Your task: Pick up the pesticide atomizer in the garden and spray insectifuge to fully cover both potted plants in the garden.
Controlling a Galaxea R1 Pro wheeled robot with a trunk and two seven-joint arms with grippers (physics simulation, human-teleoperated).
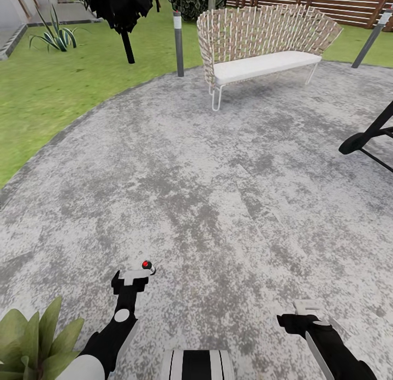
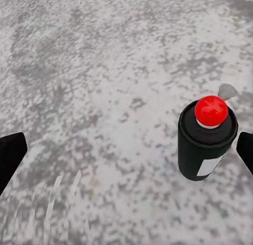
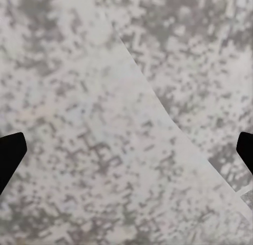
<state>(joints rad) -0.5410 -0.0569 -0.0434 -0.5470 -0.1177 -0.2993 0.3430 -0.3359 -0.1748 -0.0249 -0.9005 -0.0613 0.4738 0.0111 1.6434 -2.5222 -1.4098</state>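
Note:
The pesticide atomizer (image 2: 204, 150) is a dark-green bottle with a red cap and a white label. It stands upright over the gravel, close to one finger of my left gripper (image 2: 126, 150). That gripper is open, with its black fingers (image 2: 10, 155) far apart. In the head view the atomizer's red cap (image 1: 146, 266) shows right at the tip of the left gripper (image 1: 135, 275). One potted plant (image 1: 30, 336), a rosette of pointed green leaves, sits just left of my left arm. My right gripper (image 1: 308, 308) hangs open and empty over the gravel (image 3: 105, 123).
The round grey gravel patio (image 1: 207, 167) spreads ahead, with lawn (image 1: 49, 90) to its left. A woven bench (image 1: 262, 47) stands at the far side, beside a grey post (image 1: 178, 41). A black frame (image 1: 371, 137) juts in at the right. A brown fence (image 1: 327, 3) runs behind.

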